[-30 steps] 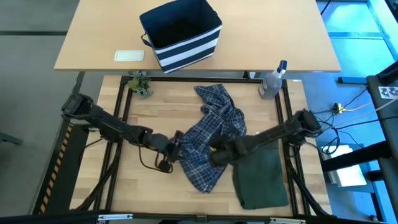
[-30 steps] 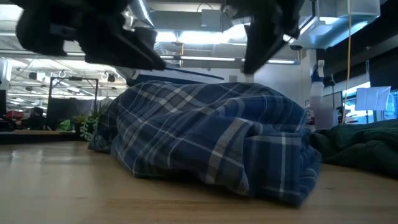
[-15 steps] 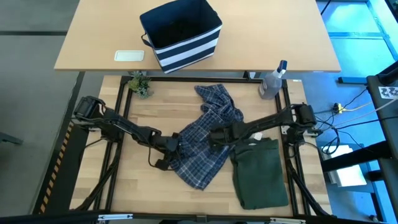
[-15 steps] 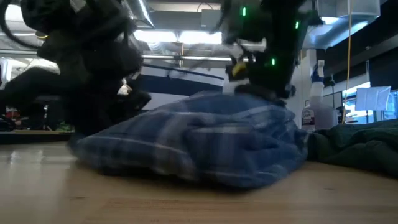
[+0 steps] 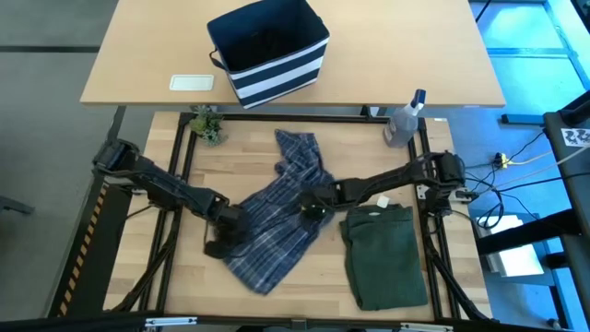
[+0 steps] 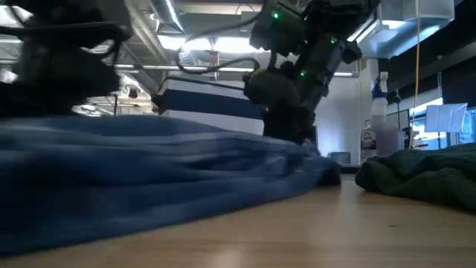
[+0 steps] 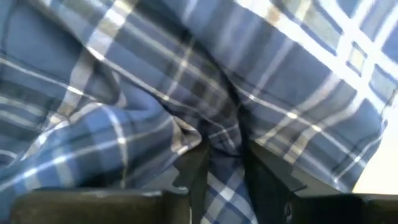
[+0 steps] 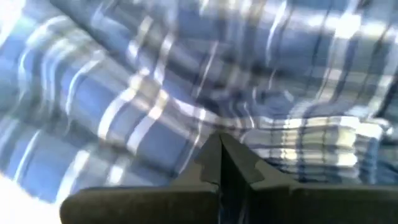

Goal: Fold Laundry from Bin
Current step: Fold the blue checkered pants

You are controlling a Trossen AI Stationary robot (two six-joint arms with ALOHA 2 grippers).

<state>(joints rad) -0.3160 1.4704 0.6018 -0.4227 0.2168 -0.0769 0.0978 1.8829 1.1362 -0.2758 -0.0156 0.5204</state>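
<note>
The blue-and-white plaid shirt (image 5: 277,217) lies stretched out on the wooden table, from a far end (image 5: 297,146) to a near end (image 5: 258,275). In the low view it lies low and flat (image 6: 149,171). My left gripper (image 5: 224,232) is part open on its left side. My right gripper (image 5: 312,208) is shut on its right side. The dark olive-green garment (image 5: 383,254) lies folded at the near right. The striped navy bin (image 5: 269,51) stands on the far table. The black garment is out of view. My left gripper pinches a fold of the plaid shirt (image 7: 225,177) between its two fingers (image 7: 194,174), coming in low from the table's left. The cloth around it rests on the table. My right gripper is shut on a bunched fold of the plaid shirt (image 8: 249,134) at its fingertips (image 8: 211,158), coming in from the table's right. The cloth there lies on the table.
A clear spray bottle (image 5: 403,120) stands at the table's far right corner and a small plant (image 5: 207,124) at the far left. A white flat object (image 5: 191,82) lies on the far table beside the bin.
Both grippers have gone toward the table's left edge, dragging the plaid shirt with them. The right gripper first went toward the far edge. The shirt has sunk from a bunched heap into a long, flat strip, and its near end has slid left.
</note>
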